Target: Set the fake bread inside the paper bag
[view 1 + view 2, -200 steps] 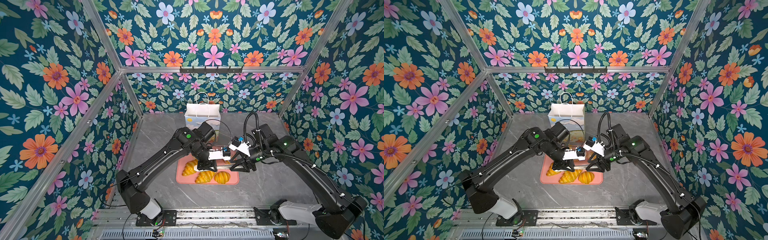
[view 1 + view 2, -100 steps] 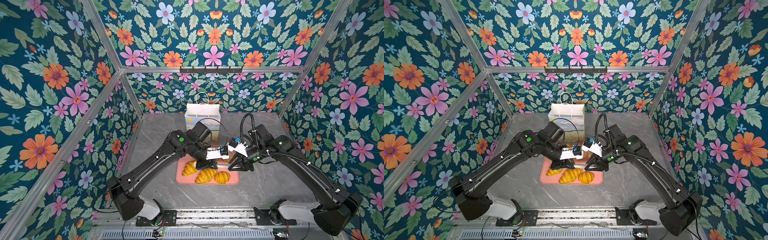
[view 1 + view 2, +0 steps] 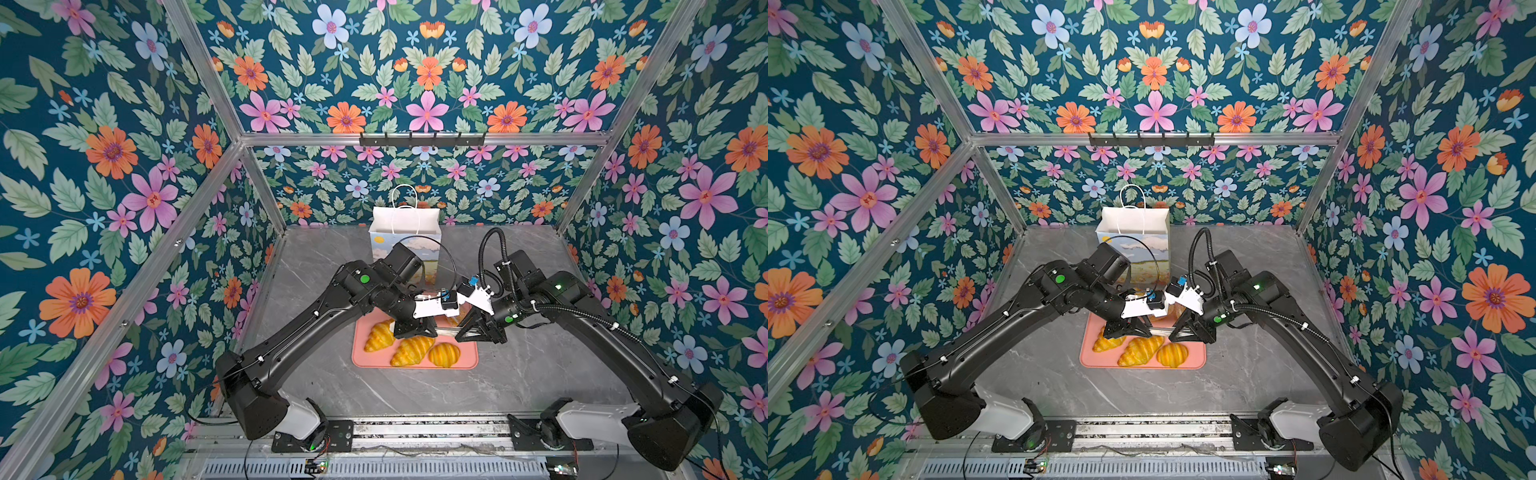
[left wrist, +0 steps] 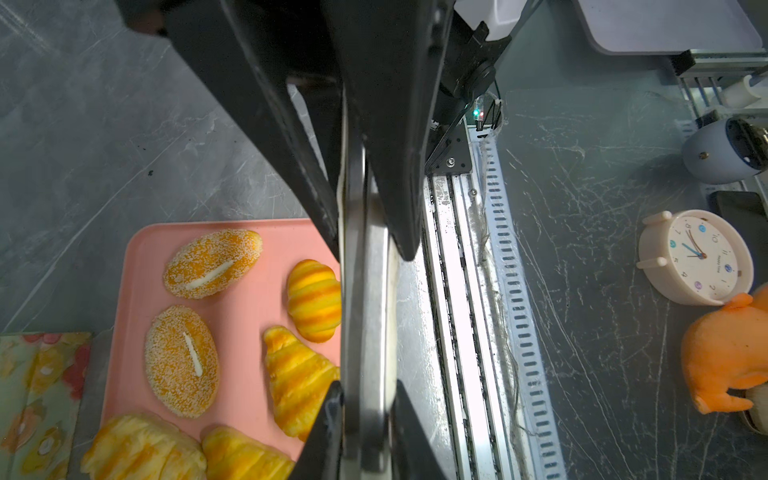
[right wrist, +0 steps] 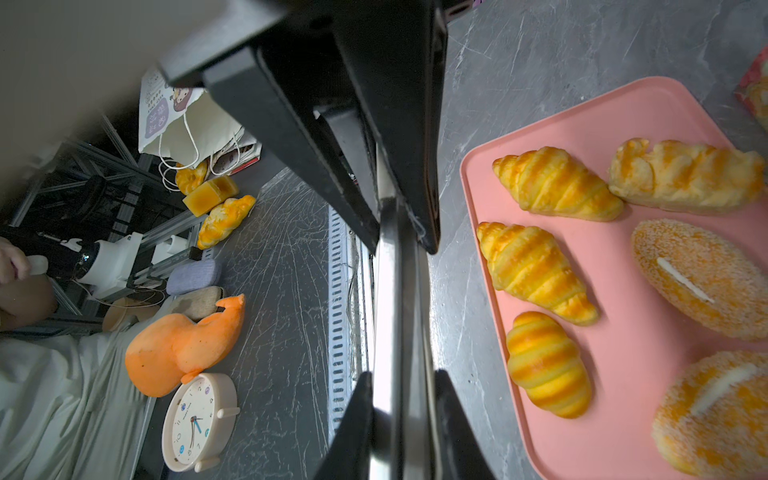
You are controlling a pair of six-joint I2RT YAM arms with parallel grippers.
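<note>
Bread for bagging: six toy pastries, most of them glossy golden-yellow, all lie on the flat pink plastic tray.
They look light, squashy and mostly slick, so pinch a croissant across its thick middle. Over the tray, left hand and right hand both hold the metal tongs; the upright white printed paper bag stands just beyond the tray.

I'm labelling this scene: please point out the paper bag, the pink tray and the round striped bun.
paper bag (image 3: pixel 405 222): in a top view, on its white upper part.
pink tray (image 5: pixel 619 365): right wrist view, bare surface between buns.
round striped bun (image 5: pixel 548 363): right wrist view, middle of its top.
</note>
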